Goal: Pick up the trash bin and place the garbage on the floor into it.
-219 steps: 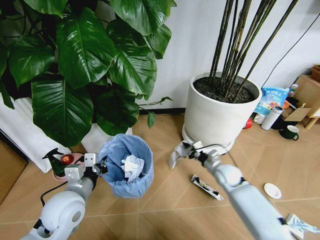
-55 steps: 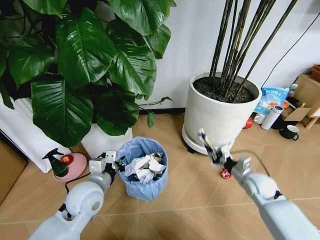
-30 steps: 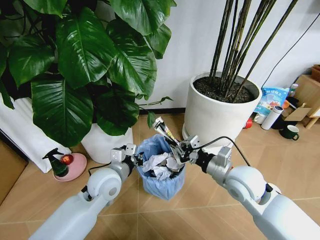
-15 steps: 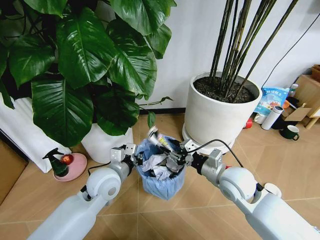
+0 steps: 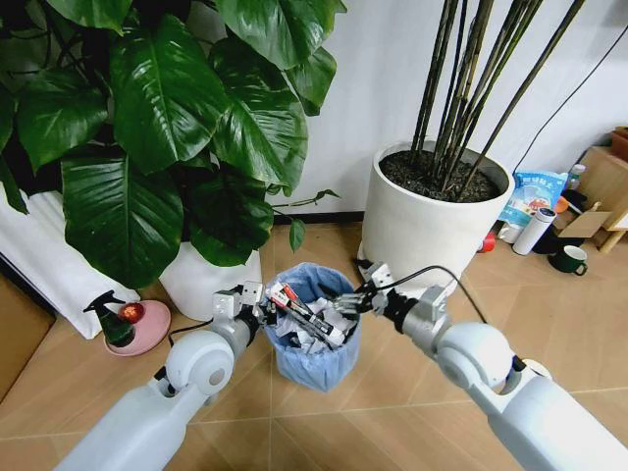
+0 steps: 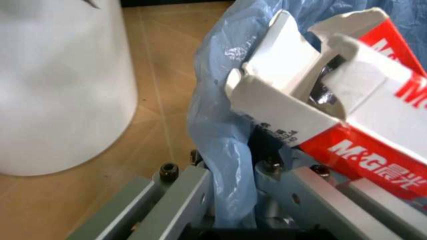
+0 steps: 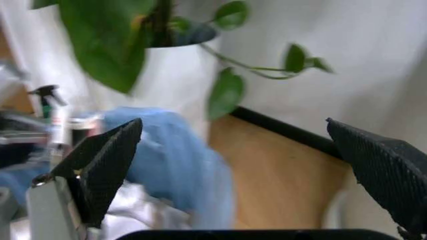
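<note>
Box (image 5: 306, 314) dropped from my right claw (image 5: 351, 301), now released, onto bin (image 5: 316, 359); left claw (image 5: 257, 306) grasping bin's bag.

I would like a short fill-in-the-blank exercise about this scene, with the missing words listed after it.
1. The left hand is shut on the ______ of the trash bin.
2. The bin's plastic bag has the colour light ______.
3. The right hand, above the bin, has its fingers ______.
4. A red and white box lies across the ______ of the bin.

Missing words: rim; blue; open; top
</note>
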Motion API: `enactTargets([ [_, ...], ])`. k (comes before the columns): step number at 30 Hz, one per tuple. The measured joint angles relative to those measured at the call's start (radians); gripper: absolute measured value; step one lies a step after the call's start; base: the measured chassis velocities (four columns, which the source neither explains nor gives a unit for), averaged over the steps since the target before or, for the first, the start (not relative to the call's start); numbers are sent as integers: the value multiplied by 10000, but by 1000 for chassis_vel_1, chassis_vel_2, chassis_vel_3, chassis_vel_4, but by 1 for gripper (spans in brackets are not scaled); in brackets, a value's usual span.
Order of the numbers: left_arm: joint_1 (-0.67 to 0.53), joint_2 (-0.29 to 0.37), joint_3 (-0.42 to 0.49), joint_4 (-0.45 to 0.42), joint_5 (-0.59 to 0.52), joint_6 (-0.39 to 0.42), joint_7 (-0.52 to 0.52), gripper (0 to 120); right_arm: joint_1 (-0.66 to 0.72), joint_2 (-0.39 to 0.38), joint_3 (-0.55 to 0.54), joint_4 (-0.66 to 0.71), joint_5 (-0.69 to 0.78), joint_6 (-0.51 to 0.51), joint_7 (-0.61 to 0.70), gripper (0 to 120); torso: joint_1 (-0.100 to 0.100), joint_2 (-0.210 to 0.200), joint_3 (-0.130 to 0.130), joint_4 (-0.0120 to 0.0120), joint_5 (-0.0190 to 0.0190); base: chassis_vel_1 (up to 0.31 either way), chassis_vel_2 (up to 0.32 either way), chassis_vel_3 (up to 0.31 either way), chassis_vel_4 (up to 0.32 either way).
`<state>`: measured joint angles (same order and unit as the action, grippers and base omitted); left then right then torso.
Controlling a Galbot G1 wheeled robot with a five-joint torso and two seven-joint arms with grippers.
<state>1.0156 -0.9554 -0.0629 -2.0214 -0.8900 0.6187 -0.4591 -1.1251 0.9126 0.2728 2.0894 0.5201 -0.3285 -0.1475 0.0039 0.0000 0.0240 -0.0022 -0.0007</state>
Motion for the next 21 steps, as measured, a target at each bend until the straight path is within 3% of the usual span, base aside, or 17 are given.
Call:
enactTargets([
  [10, 754, 202, -470, -376, 513, -14, -27, 0, -2985, 788, 2749, 675, -1019, 232, 261, 100, -1, 0, -2, -3, 1, 0, 0, 0, 0],
  [21, 1373, 416, -761, -764, 894, -8, 60, 0, -4510, 2445, 3285, 700, -2602, 540, 726, 100, -1, 0, -1, -1, 0, 0, 0, 0, 0],
])
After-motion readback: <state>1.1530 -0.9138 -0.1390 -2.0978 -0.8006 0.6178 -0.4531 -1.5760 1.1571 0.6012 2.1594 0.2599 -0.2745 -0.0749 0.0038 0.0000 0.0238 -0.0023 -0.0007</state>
